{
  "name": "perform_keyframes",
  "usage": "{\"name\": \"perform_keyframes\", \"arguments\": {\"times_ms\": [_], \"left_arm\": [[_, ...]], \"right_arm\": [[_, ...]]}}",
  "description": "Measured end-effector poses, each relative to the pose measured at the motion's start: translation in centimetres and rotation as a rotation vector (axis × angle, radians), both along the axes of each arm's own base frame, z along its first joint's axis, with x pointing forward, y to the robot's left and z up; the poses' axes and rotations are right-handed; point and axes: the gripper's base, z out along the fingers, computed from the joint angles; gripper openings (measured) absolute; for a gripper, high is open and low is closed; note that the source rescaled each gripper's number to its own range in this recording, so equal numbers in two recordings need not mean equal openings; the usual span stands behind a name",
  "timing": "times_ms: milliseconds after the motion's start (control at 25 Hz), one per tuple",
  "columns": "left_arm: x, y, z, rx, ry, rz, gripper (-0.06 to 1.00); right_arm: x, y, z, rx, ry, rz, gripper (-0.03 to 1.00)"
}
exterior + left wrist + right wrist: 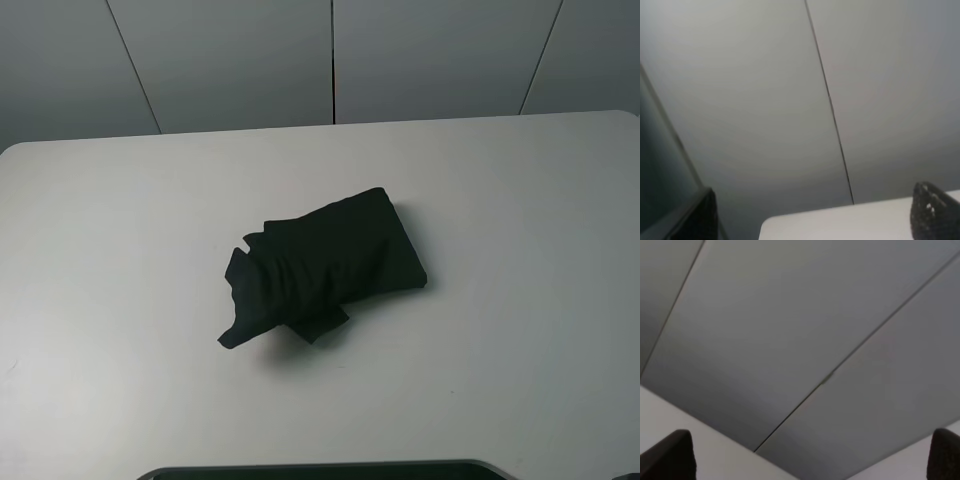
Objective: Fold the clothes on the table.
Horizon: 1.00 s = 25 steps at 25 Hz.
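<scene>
The clothes point(325, 262) are one black shirt lying in a loosely folded, creased bundle near the middle of the white table point(120, 250). A flap sticks out at its front left. No print or label shows. Neither arm is in the exterior high view. In the left wrist view my left gripper point(821, 217) is open, with its fingertips point(935, 212) far apart. It faces the grey wall above a table corner point(850, 222). In the right wrist view my right gripper point(807, 460) is open with its fingertips point(670, 455) far apart, also facing the wall. Both are empty and away from the shirt.
Grey wall panels point(330, 60) with vertical seams stand behind the table's far edge. A dark rounded edge point(320, 470) shows at the bottom of the exterior high view, at the table's front.
</scene>
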Motion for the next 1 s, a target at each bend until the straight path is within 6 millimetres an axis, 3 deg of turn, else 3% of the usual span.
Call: {"name": "perform_keyframes", "arguments": {"times_ms": [120,280,440,560,760,1000], "left_arm": [[-0.6,0.8,-0.8,-0.05,0.068,0.059,0.99],[-1.4,1.7,-1.5,-0.073,0.098,0.114,0.99],[-2.1,2.4,-1.5,-0.068,0.065,0.148,0.99],[-2.2,2.7,-1.6,-0.061,0.07,0.167,0.99],[-2.3,2.9,-1.6,-0.048,0.074,0.194,0.99],[-2.3,3.1,-1.9,-0.046,0.106,0.212,0.99]], "right_arm": [[-5.7,-4.8,0.9,0.105,-0.138,-0.01,1.0],[-12.0,-10.3,0.5,0.127,-0.297,-0.041,1.0],[-16.4,-14.7,-0.6,0.08,-0.424,-0.141,1.0],[-18.8,-16.8,-1.3,-0.03,-0.473,-0.284,1.0],[-21.8,-17.7,-1.4,-0.164,-0.496,-0.563,1.0],[-25.7,-15.2,-2.1,-0.159,-0.508,-0.703,1.0]]}}
